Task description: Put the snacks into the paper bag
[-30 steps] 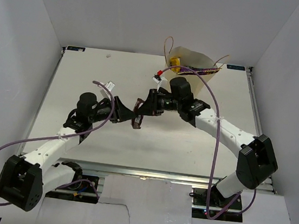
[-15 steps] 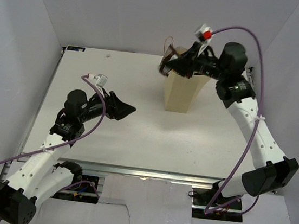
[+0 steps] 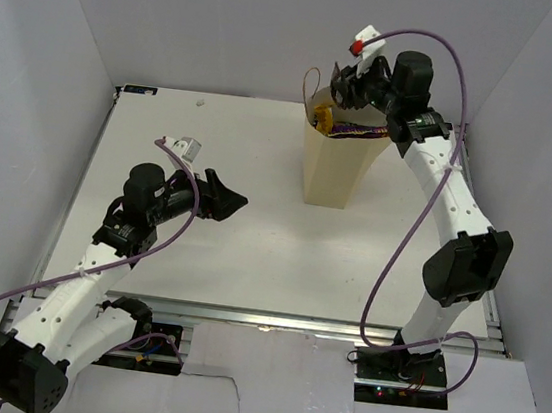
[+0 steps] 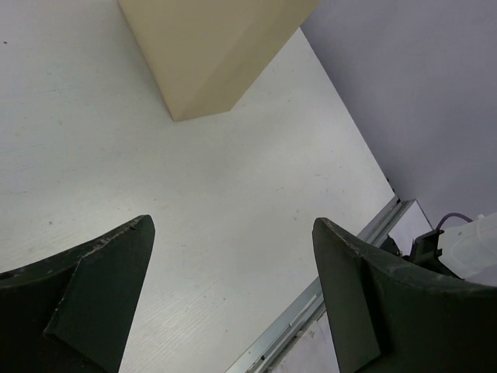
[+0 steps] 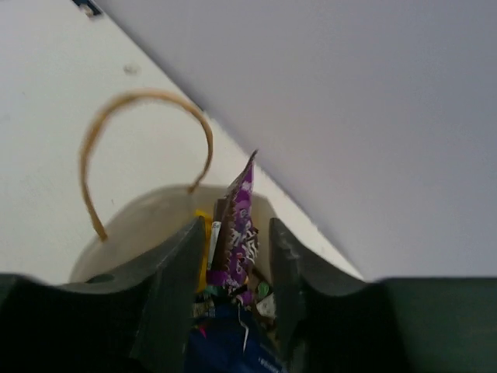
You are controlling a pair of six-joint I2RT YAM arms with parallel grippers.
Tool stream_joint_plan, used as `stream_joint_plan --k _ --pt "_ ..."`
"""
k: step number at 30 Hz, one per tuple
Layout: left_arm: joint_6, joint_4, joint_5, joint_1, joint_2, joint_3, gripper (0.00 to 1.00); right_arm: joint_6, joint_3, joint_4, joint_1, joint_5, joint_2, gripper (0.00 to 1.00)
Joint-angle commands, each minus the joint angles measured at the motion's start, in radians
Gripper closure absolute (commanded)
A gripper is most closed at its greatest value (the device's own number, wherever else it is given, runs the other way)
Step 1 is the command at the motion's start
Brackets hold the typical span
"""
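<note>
From above, the bag (image 3: 333, 168) stands upright on the counter (image 3: 250, 254), toward the far edge and right of the middle, with its mouth open. Snacks (image 3: 351, 130) show inside the mouth, yellow on the left and purple on the right. The right arm (image 3: 448, 197) reaches up and over, and the right jaws hang just above the bag's far rim. The left arm (image 3: 99, 255) is held well above the left half of the counter, its left jaws pointing toward the bag but well apart from it. In the left wrist view, the left jaws are spread wide with nothing between the two dark fingers (image 4: 101, 287). Bare counter (image 4: 78, 155) fills the gap, and the bag's lower part (image 4: 210, 47) stands beyond it. In the right wrist view, the right jaws are parted and look down into the bag's mouth (image 5: 147, 206). A purple packet (image 5: 242, 194) stands on end between the fingers (image 5: 175, 268), above the bag's mouth and just being let go, with a yellow packet (image 5: 203, 241) just to its left and a dark blue packet (image 5: 225, 342) below. The packet looks narrower than the gap and nothing appears clamped. One loop handle (image 5: 147, 101) arches up at the left, against the counter.
</note>
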Motion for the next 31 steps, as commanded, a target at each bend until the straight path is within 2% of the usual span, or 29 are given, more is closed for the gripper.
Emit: stream_joint_plan --k 1,2,3,7,9,10,12,15,17,18,19,21,25,31 --pt "0.027 -0.016 -0.078 0.003 -0.028 0.040 0.06 -0.166 -0.025 -0.047 0.012 0.145 0.005 0.53" --pt "0.027 -0.017 -0.085 0.003 -0.040 0.040 0.06 -0.182 -0.035 -0.052 0.010 0.149 0.002 0.27" --pt "0.027 -0.013 -0.096 0.003 -0.043 0.039 0.05 -0.185 -0.045 -0.066 0.010 0.150 -0.010 0.21" --pt "0.030 -0.023 -0.093 0.003 -0.045 0.045 0.04 -0.164 -0.091 -0.083 0.012 0.127 -0.099 0.09" --pt "0.039 -0.033 -0.093 0.003 -0.039 0.051 0.04 -0.089 -0.101 -0.096 0.007 0.174 -0.168 0.01" --pt "0.042 -0.034 -0.096 0.003 -0.036 0.052 0.04 -0.046 -0.112 -0.103 0.005 0.208 -0.195 0.08" --pt "0.045 -0.033 -0.098 0.003 -0.032 0.054 0.04 0.068 -0.172 -0.121 -0.013 0.248 -0.283 0.10" --pt "0.036 -0.013 -0.107 0.003 -0.025 0.045 0.03 0.108 -0.276 -0.222 -0.030 0.234 -0.399 0.10" --pt "0.029 -0.013 -0.121 0.003 -0.020 0.045 0.03 0.179 -0.362 -0.257 -0.039 0.317 -0.468 0.10" --pt "0.026 -0.013 -0.125 0.003 -0.019 0.048 0.03 0.192 -0.458 -0.264 -0.044 0.349 -0.542 0.10" --pt "0.026 -0.014 -0.128 0.003 -0.017 0.049 0.03 0.218 -0.506 -0.265 -0.047 0.468 -0.579 0.10" --pt "0.026 -0.017 -0.139 0.003 -0.020 0.052 0.03 0.226 -0.610 -0.280 -0.053 0.594 -0.678 0.10" --pt "0.033 -0.040 -0.142 0.003 -0.019 0.071 0.03 0.220 -0.698 -0.308 -0.067 0.713 -0.809 0.10" --pt "0.016 -0.063 -0.115 0.003 -0.003 0.094 0.02 0.208 -0.758 -0.350 -0.082 0.693 -0.918 0.10"
